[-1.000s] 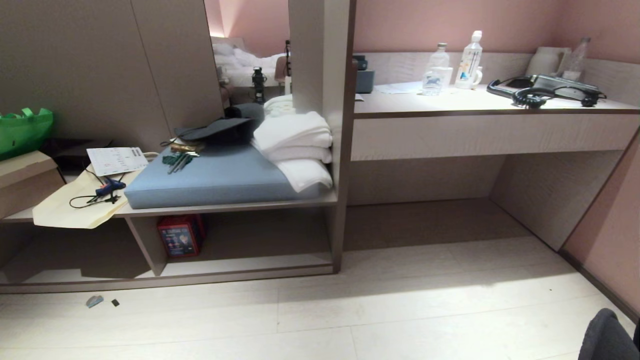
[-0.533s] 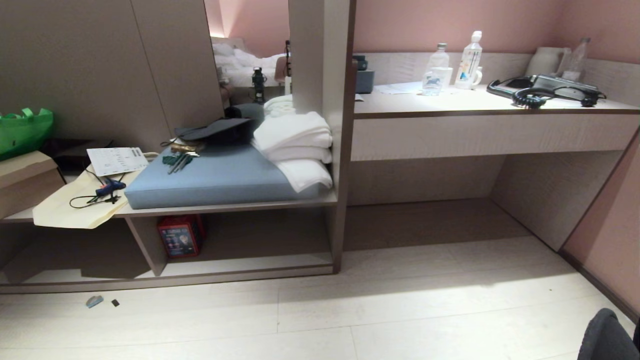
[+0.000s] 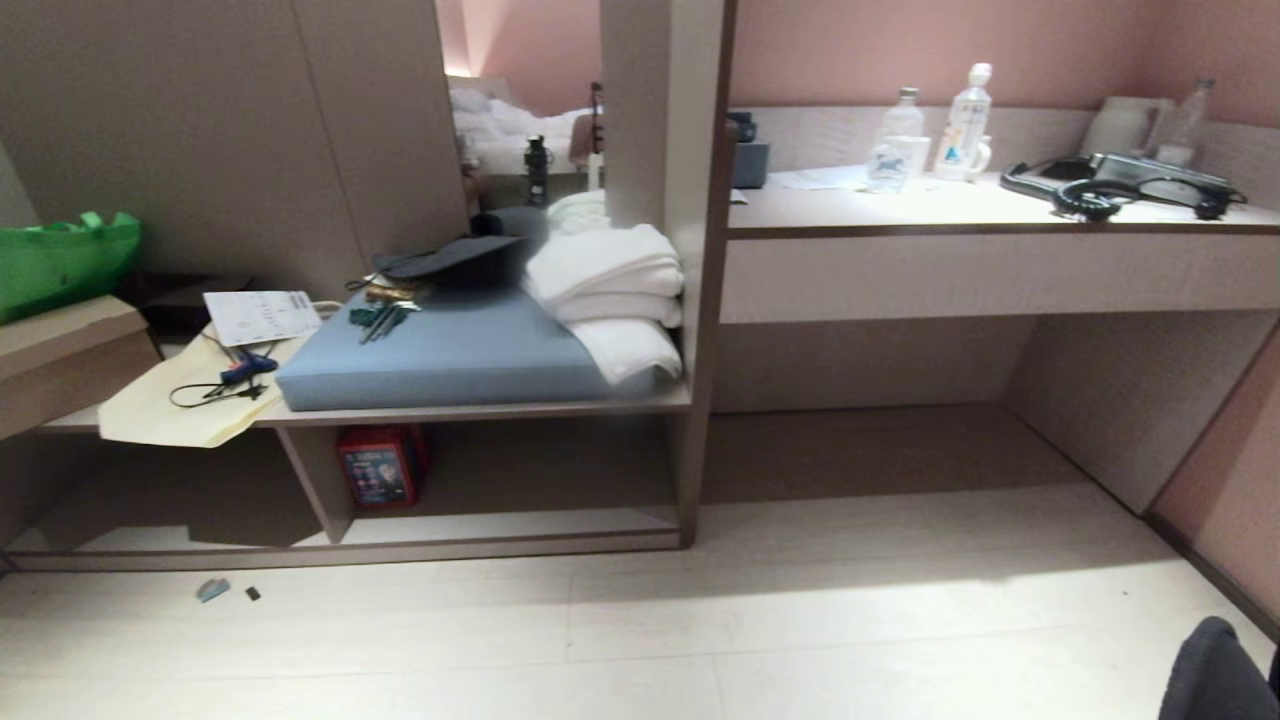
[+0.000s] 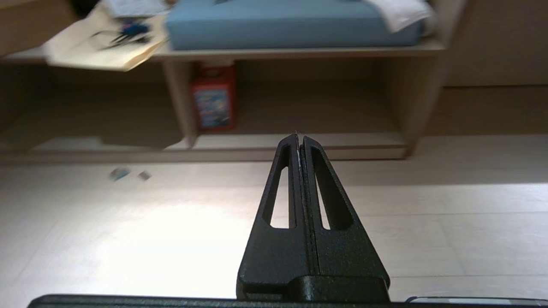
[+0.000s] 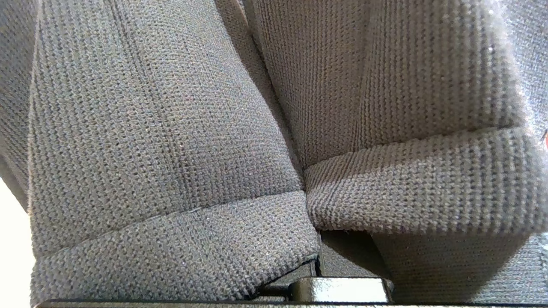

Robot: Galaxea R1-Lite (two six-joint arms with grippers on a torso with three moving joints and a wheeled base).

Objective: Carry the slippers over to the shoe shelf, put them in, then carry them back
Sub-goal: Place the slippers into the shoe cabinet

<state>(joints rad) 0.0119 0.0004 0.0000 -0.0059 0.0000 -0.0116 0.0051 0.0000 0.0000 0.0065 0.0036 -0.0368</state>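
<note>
A: Where are the slippers [image 5: 274, 141]?

B: Pressed right against the right wrist camera. Dark slate-grey knit, both side by side, hemmed openings toward the lens. From the head view only a dark grey cloth corner shows at the lower right edge [image 3: 1215, 670].

A: Right gripper?

B: Fingers hidden behind the cloth. Clamped down close to fully shut, the slippers bunched at its base, so it looks to be gripping them.

A: Left gripper [image 4: 299, 139]?

B: Fingers closed tip to tip, nothing between them. It hangs above the pale plank floor [image 4: 128, 239], pointing toward the shoe shelf [image 3: 520, 470].

A: The shelf itself?

B: Low open cubby in the grey-beige unit, ahead and to the robot's left. An upright divider panel [image 3: 318, 480] splits it. A red box [image 3: 380, 468] stands inside, just beside the divider, on the right-hand side.

A: Above it?

B: A blue cushion [image 3: 450, 355] on the ledge, folded white towels [image 3: 610, 290] stacked at its right end, a dark hat [image 3: 455, 258] at the back. Cream paper bag [image 3: 180, 405] overhangs the ledge to the left.

A: Further right?

B: Pale desk counter [image 3: 1000, 215] with bottles [image 3: 965, 120] and a black telephone [image 3: 1130, 180].
</note>
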